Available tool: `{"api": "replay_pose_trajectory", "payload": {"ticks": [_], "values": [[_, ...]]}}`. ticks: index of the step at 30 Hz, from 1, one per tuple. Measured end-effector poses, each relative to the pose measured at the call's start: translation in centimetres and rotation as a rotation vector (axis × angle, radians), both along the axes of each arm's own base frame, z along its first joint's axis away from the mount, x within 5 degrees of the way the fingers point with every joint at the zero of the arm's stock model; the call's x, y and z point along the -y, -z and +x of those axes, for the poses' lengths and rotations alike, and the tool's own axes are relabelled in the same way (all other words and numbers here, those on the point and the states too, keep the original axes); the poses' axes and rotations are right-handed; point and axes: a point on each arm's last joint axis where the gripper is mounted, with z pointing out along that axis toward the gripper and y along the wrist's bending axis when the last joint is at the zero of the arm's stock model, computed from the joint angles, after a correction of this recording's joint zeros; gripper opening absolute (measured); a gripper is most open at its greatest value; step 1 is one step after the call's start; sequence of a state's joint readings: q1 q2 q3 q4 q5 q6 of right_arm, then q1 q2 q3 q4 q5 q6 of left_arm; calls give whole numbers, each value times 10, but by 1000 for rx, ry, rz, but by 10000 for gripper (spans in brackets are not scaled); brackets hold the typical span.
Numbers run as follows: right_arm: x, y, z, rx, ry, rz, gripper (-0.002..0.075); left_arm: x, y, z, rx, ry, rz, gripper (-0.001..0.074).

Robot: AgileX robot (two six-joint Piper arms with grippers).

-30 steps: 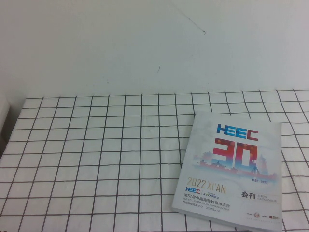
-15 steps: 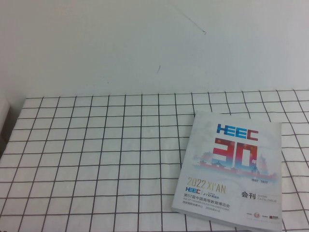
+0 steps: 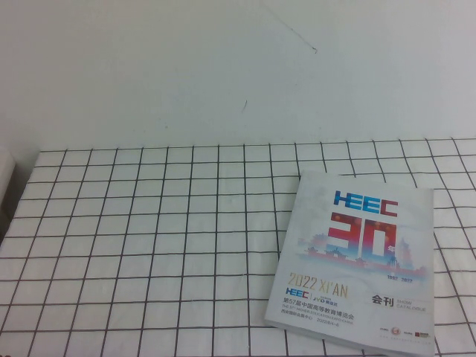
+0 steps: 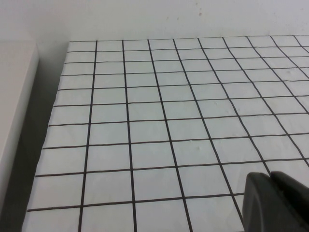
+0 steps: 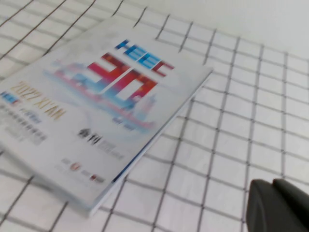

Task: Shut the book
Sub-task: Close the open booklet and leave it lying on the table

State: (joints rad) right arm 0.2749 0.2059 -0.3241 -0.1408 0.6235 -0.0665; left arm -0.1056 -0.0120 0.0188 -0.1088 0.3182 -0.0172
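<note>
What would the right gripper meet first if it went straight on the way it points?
Probably the checked tablecloth beside the closed book, not the book itself; depth is unclear. The right gripper sits off the book's edge; the left gripper is over cloth elsewhere.

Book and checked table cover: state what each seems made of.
The book: paper, with a smooth printed soft cover; stacked page edges show along its side. The table cover: probably cloth, matte; its grid lines waver slightly. The left hand hangs over bare cover; the right hand is beside the book, touching nothing.
</note>
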Motion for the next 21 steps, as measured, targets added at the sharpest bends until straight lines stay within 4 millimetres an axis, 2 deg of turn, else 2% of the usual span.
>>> {"api": "replay_pose_trajectory", "payload": {"ticks": [5,9,13,21], "values": [[7,18,1,181,106,-7,-3,0,0,0,0,0,0,-4],[10,42,0,288,198,19,-3,0,0,0,-1,0,3,-4],[11,69,2,258,247,68,-3,0,0,0,-1,0,5,-4],[11,79,-1,147,259,78,-3,0,0,0,-3,0,7,-4]]}}
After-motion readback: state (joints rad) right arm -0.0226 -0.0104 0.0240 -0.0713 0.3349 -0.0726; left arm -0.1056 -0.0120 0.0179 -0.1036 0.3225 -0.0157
